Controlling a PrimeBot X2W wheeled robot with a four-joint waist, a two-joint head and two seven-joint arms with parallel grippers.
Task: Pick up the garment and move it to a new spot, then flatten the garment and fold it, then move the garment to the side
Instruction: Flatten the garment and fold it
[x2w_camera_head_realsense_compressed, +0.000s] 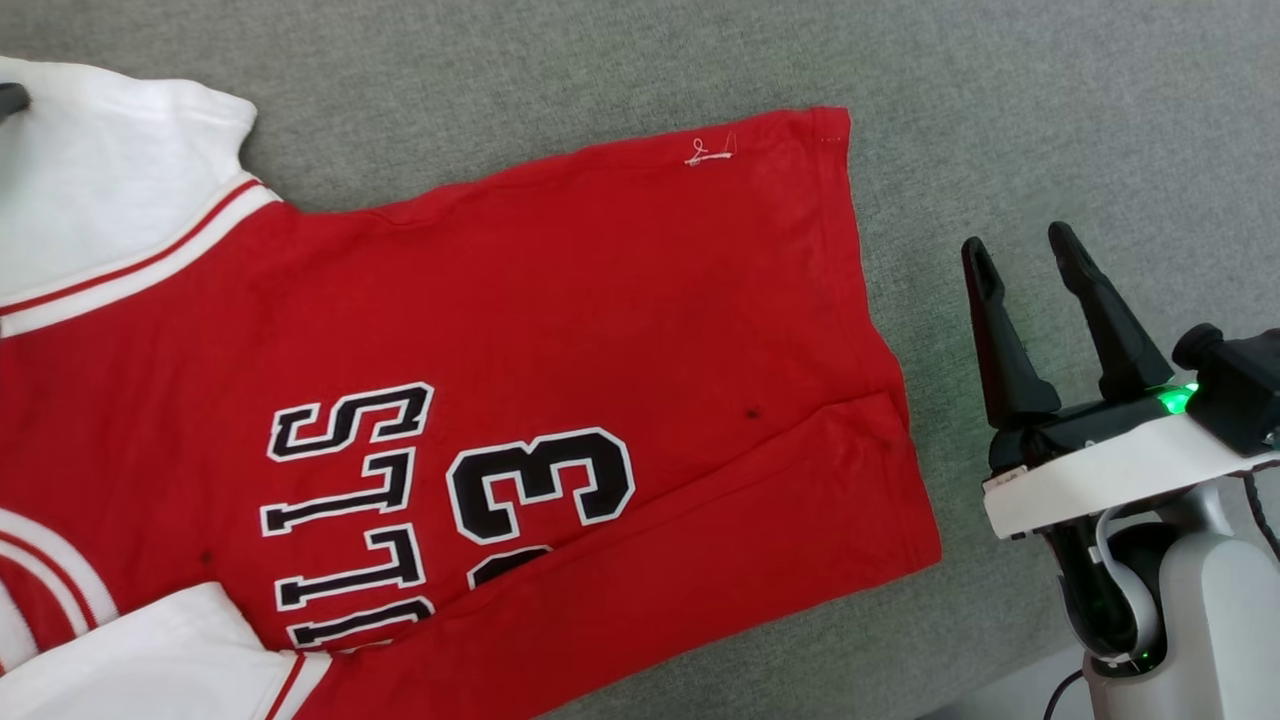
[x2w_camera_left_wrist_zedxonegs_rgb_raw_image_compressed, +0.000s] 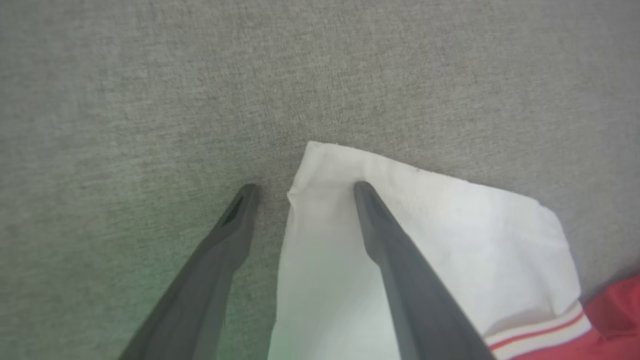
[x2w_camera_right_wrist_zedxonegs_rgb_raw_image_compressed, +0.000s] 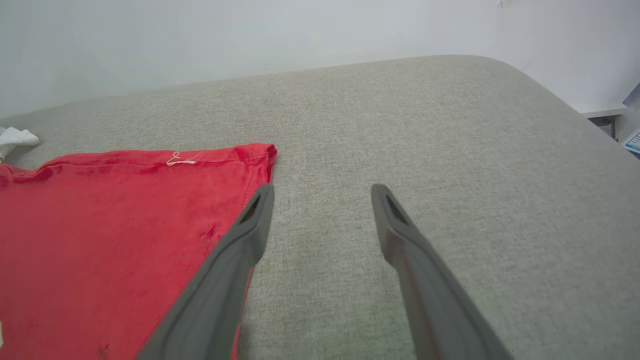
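The garment (x2w_camera_head_realsense_compressed: 600, 300), a red jersey with black white-outlined lettering and numbers, lies flat on the grey surface across the left and middle of the head view. Its near long edge is folded over part of the number. One white sleeve (x2w_camera_head_realsense_compressed: 100, 180) lies at the top left, another (x2w_camera_head_realsense_compressed: 150, 660) at the bottom left. My left gripper (x2w_camera_left_wrist_zedxonegs_rgb_raw_image_compressed: 305, 186) is open over the corner of a white sleeve (x2w_camera_left_wrist_zedxonegs_rgb_raw_image_compressed: 450, 240), one finger above the cloth and one above bare surface. My right gripper (x2w_camera_head_realsense_compressed: 1022, 250) is open and empty, just right of the red hem (x2w_camera_right_wrist_zedxonegs_rgb_raw_image_compressed: 260, 160).
The grey upholstered surface (x2w_camera_head_realsense_compressed: 1050, 100) runs bare to the right of the garment and behind it. Its rounded far edge (x2w_camera_right_wrist_zedxonegs_rgb_raw_image_compressed: 500, 62) meets a white wall (x2w_camera_right_wrist_zedxonegs_rgb_raw_image_compressed: 250, 35). My right arm's pale body (x2w_camera_head_realsense_compressed: 1190, 600) fills the lower right corner.
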